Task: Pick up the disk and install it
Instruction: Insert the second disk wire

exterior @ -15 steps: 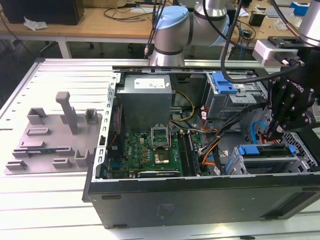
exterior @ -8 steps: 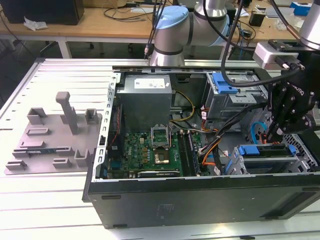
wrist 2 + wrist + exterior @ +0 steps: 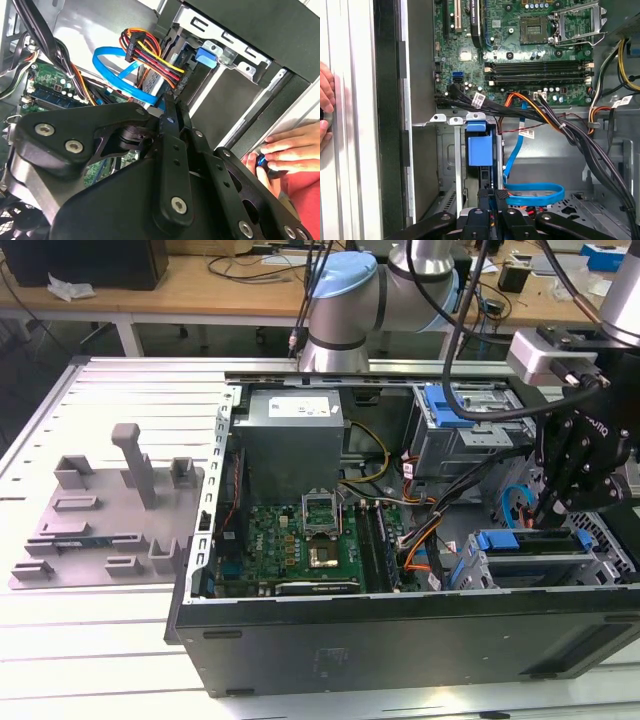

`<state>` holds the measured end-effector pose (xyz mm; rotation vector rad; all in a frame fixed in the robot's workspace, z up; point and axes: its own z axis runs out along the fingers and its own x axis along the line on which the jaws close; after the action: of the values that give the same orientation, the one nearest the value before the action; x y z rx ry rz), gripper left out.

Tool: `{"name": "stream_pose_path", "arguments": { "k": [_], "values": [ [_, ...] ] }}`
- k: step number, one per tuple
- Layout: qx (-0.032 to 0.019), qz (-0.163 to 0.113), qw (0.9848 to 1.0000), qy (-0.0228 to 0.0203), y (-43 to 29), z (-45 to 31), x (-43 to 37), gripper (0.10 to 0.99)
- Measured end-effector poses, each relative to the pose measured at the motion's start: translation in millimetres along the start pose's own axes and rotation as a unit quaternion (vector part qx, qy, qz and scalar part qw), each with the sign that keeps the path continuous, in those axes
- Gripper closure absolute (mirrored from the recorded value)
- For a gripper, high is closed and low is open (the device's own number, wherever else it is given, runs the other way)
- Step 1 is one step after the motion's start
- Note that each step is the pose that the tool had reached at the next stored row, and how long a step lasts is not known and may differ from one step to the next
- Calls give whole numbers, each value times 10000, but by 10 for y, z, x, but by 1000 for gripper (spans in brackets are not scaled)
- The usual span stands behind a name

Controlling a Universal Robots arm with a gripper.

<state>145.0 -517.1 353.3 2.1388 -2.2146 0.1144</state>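
Observation:
The disk stands on edge in a slot of the metal drive cage, its bright blue frame facing the first wrist view. In the exterior view its blue frame lies in the cage at the case's near corner on that view's right. My black gripper hangs just above that cage. Its two fingers lie nearly shut, with a narrow gap between them, close behind the disk's end. In the second wrist view the gripper points at the cage beside a blue cable.
The open computer case holds a motherboard, a power supply and thick cable bundles near the cage. A second drive bay stands at the back. A person's hands hold a small dark object beside the case. A grey fixture lies on the exterior view's left.

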Motion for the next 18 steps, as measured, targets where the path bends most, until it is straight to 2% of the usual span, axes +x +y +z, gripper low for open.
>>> {"name": "stream_pose_path", "arguments": {
  "k": [18],
  "values": [
    [0,-1,10000,0,-1,34,6,925]
  ]
}}
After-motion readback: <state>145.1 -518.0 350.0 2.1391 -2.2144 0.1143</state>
